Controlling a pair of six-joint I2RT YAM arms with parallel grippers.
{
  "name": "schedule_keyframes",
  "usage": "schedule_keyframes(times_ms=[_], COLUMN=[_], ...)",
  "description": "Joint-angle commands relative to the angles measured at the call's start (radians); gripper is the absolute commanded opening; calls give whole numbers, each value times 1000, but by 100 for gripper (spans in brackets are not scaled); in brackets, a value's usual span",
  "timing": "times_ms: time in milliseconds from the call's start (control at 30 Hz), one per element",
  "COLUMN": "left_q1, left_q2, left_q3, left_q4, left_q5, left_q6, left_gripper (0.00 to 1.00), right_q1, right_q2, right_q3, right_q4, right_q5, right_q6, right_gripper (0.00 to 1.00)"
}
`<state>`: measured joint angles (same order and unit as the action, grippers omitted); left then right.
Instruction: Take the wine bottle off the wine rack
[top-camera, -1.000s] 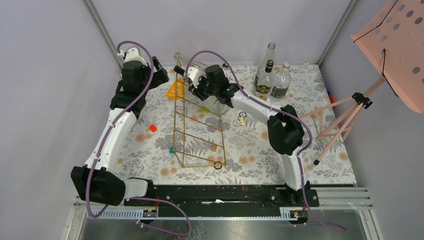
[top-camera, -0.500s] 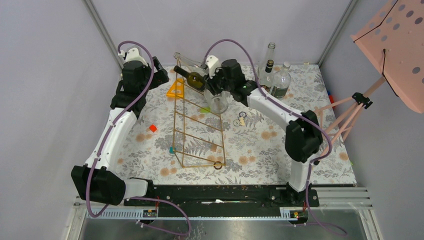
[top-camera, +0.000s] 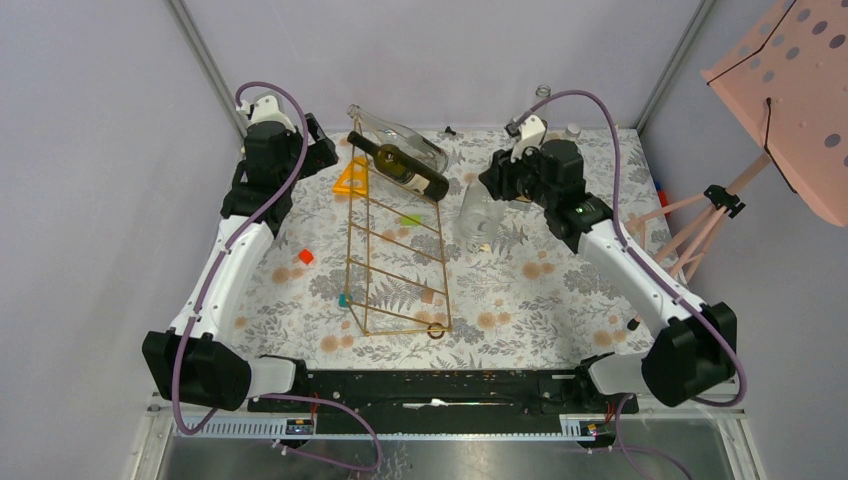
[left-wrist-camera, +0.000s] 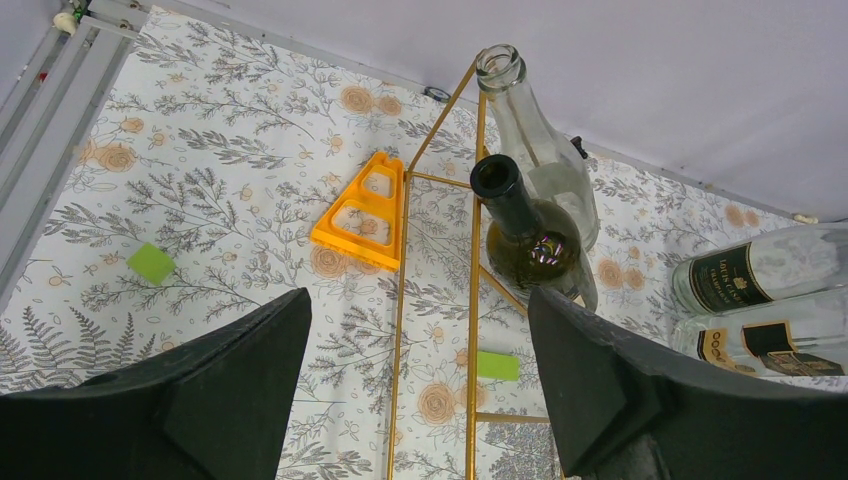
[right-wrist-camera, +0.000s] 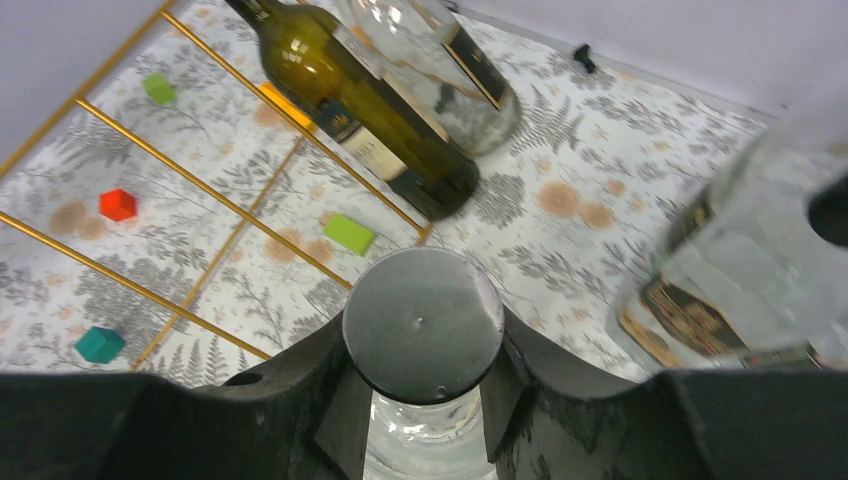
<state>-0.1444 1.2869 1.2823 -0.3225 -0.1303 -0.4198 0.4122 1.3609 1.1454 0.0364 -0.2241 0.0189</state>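
The right arm (top-camera: 640, 270) stretches over the desk's (top-camera: 540, 300) far right, the right fingers (right-wrist-camera: 330, 400) pinching a clear wine bottle (right-wrist-camera: 420, 325). The left arm (top-camera: 225, 260) reaches far-left, its left fingers (left-wrist-camera: 200, 400) spread wide.

**A:** How's your left tool (left-wrist-camera: 410, 315) sitting?

**B:** Fingers spread wide, arm stretched out to the far left corner. Your right tool (right-wrist-camera: 423, 360) is clamped round a clear bottle (right-wrist-camera: 420, 310), arm stretched out over the desk.

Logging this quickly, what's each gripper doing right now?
Left gripper: open, holding nothing.
Right gripper: closed on the clear glass bottle.
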Motion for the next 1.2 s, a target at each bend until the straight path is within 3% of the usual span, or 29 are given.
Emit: schedule_keyframes(times_ms=[0, 167, 467, 800, 1167], left_q1=[6, 6, 7, 6, 6], left_q2=[-4, 0, 9, 13, 9], left_q3=[22, 25, 26, 34, 36], left_q4=[34, 30, 28, 21, 20], left_q5=[24, 17, 13, 16, 15], left_q6=[-7, -2, 1, 7, 11], left_gripper=[85, 84, 84, 84, 84], right_q1=[-24, -74, -237, -292, -301], right_q2=[-168, -265, -276, -87, 138], right_q3=[-25, -136, -208, -73, 5], right_q4=[113, 109, 68, 162, 417], right_q5=[97, 265, 455, 511, 492], right_q6=[-14, -3, 104, 100, 27], right_gripper=[0, 0, 0, 0, 0])
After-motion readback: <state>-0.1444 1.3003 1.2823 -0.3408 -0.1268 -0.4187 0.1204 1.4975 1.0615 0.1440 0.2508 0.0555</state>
